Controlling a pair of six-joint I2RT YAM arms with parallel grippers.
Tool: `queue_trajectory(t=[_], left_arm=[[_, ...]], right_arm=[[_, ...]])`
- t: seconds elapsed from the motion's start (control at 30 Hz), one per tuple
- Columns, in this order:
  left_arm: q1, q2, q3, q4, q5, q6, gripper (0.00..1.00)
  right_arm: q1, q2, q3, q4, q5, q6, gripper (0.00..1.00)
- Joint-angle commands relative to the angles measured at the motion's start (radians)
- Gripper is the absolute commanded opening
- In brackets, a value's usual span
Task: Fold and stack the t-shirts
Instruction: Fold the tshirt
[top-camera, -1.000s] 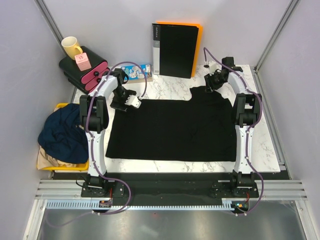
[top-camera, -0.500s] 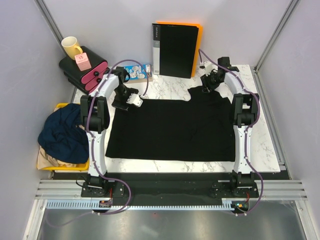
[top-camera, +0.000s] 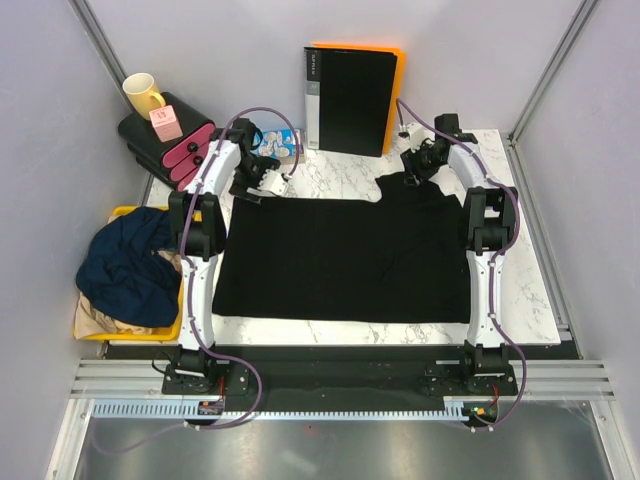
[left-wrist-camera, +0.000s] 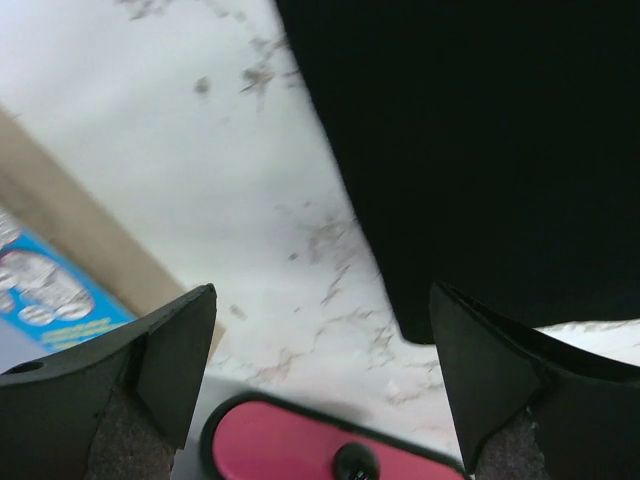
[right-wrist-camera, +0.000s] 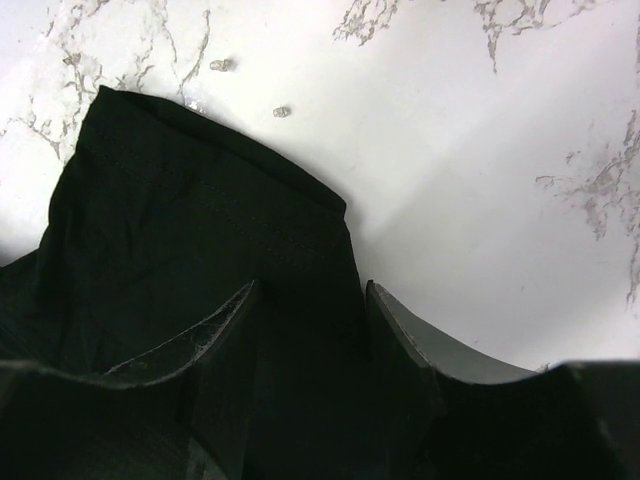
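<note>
**At table centre: black tee flat, sleeve not yet in hand**

At the middle of the table (top-camera: 525, 290) the black t-shirt (top-camera: 345, 255) lies spread flat, roughly a rectangle. One short sleeve pokes out at 1 o'clock.

- **Right fingers** (right-wrist-camera: 410, 345): at 1 o'clock on that sleeve, about half open with the cloth lying flat beneath. This is not yet a pinch on the sleeve hem.
- **Left fingers** (left-wrist-camera: 170, 350): at 11 o'clock, spread wide and holding nothing. They are over bare marble, just beside the shirt's far-left corner.
- **Other tees:** the navy t-shirt (top-camera: 125, 265) is heaped at 9 o'clock in a yellow bin (top-camera: 150, 331), off the table. The tan t-shirt (top-camera: 92, 318) is underneath it, mostly hidden.

**Step, as I judge it:** fold the sleeve in toward 6 o'clock to square up the outline.

**Doing it well:**
- Lift the sleeve low and lay it over the body without dragging the torso.
- Bring the left fingers onto the corner cloth first. They are off the fabric now and would close on nothing.
- Keep the far edge straight.

**Materials:**
- The tee is thin, limp matte knit with faint creases. It will sag and slide on the table.
- The table is glossy white marble-look with grey veins, hard and slick.
- The binder (top-camera: 350, 100) at 12 o'clock is rigid, black with an orange back. It is not part of the stack.
</note>
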Motion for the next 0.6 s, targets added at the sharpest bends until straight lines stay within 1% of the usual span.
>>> queue_trajectory(t=[0.0,0.2,0.3,0.4,0.43,0.5,0.57], left_arm=[[-0.001,0.013,-0.047,-0.022,-0.005,0.036,0.93],[-0.001,0.030,-0.084,-0.035,-0.043,0.053,0.93],[-0.001,0.044,-0.096,-0.045,-0.061,0.053,0.91],[-0.003,0.045,-0.119,-0.058,-0.074,0.056,0.84],[-0.004,0.045,-0.127,-0.063,-0.081,0.056,0.76],[-0.004,0.045,-0.144,-0.078,-0.087,0.056,0.66],[-0.004,0.045,-0.155,-0.083,-0.095,0.048,0.64]], right_arm=[[0.003,-0.028,-0.009,-0.010,0.013,-0.011,0.53],[0.005,-0.033,-0.006,-0.005,0.016,-0.005,0.53],[0.005,-0.036,-0.006,-0.003,0.020,-0.003,0.53],[0.005,-0.042,-0.012,-0.003,0.022,-0.006,0.52],[0.005,-0.045,-0.015,-0.003,0.024,-0.006,0.52],[0.003,-0.050,-0.021,-0.004,0.025,-0.009,0.51],[0.005,-0.050,-0.026,-0.005,0.027,-0.011,0.50]])
